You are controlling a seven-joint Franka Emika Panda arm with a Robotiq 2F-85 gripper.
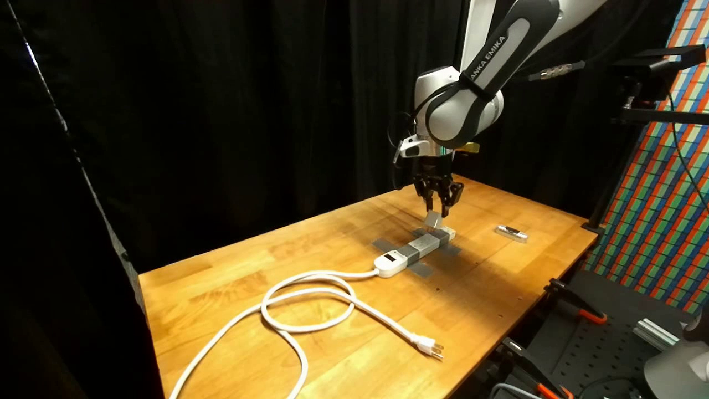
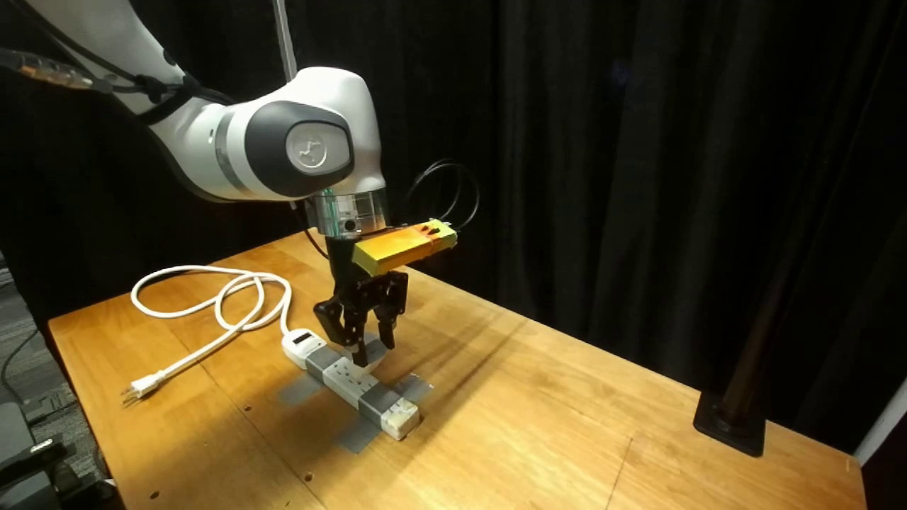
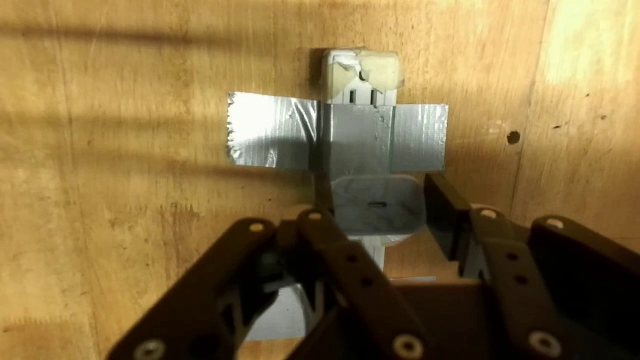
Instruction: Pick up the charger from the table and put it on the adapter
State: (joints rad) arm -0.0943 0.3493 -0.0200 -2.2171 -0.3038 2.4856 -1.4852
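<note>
Wrist view: jaws pinch the charger (image 3: 379,212) over the adapter (image 3: 363,99). Pick-up looks done. Placement likely isn't; whether the two touch can't be told from any view. Probably left: align, press down, let go.

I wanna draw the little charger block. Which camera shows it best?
The wrist view: it looks down on the charger, showing its rounded face and dark slot up close. Both exterior views show it small, and in an exterior view a gripper finger hides part.
</note>
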